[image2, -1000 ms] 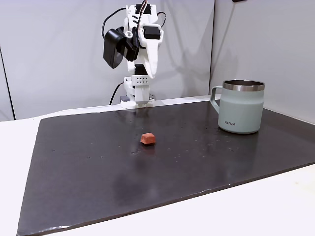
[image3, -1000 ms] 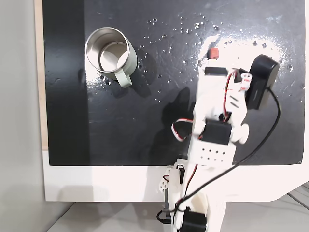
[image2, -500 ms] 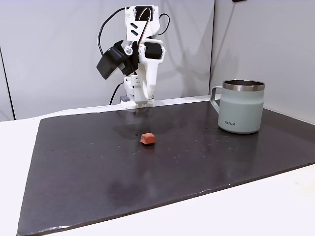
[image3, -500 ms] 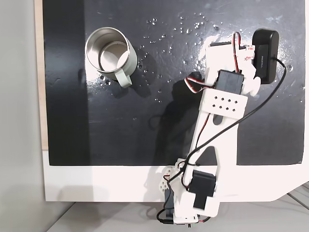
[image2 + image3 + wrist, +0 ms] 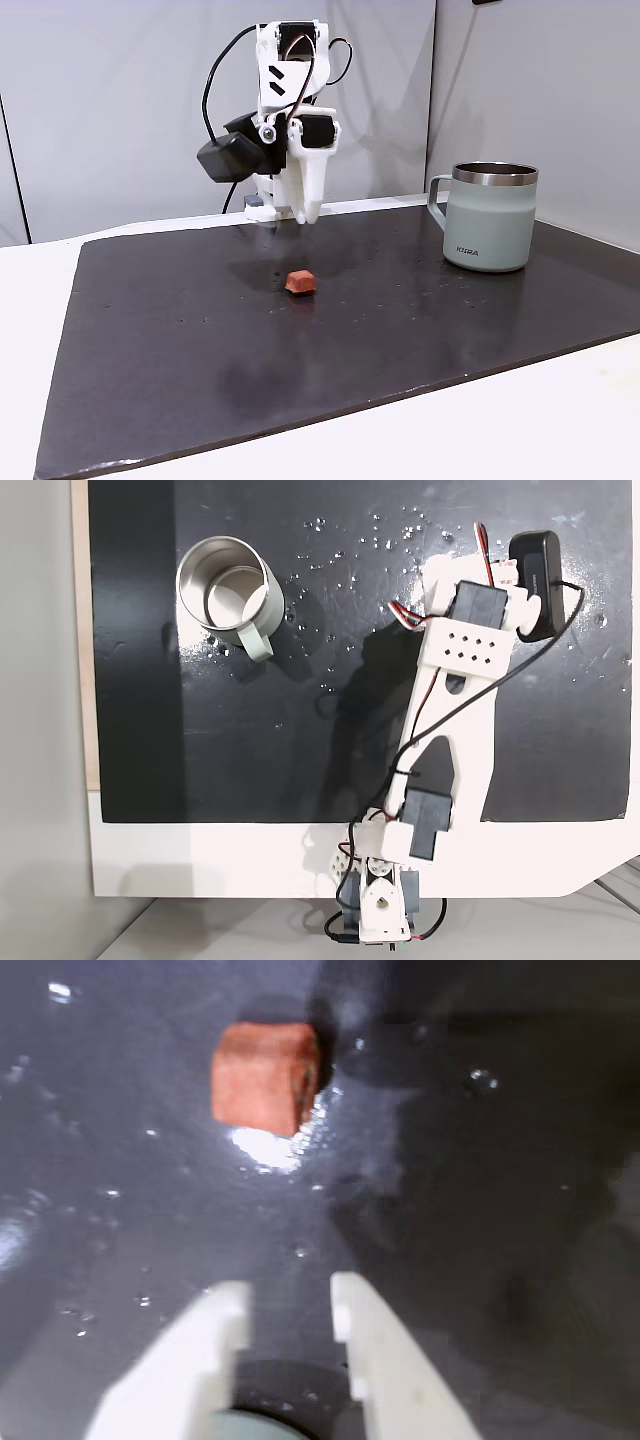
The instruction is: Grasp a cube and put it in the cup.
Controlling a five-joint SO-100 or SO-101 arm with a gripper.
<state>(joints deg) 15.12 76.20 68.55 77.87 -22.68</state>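
The cube is a small reddish-orange block lying on the dark mat; in the wrist view it sits ahead of my fingertips, slightly left. In a fixed view the cube rests mid-mat, and my gripper hangs above and behind it, pointing down, clear of the mat. My gripper is open a little, with nothing between its white fingers. The cup, a pale grey-green mug with a steel rim, stands upright at the right of the mat. From above, the cup is at upper left, and my arm covers the cube.
A dark glossy mat covers most of the white table. The arm's base stands at the table's near edge in the view from above. Black cables loop beside the arm.
The arm has unfolded away from its base and reached out over the mat. The gripper has swung down toward the cube. Cube and cup have not moved.
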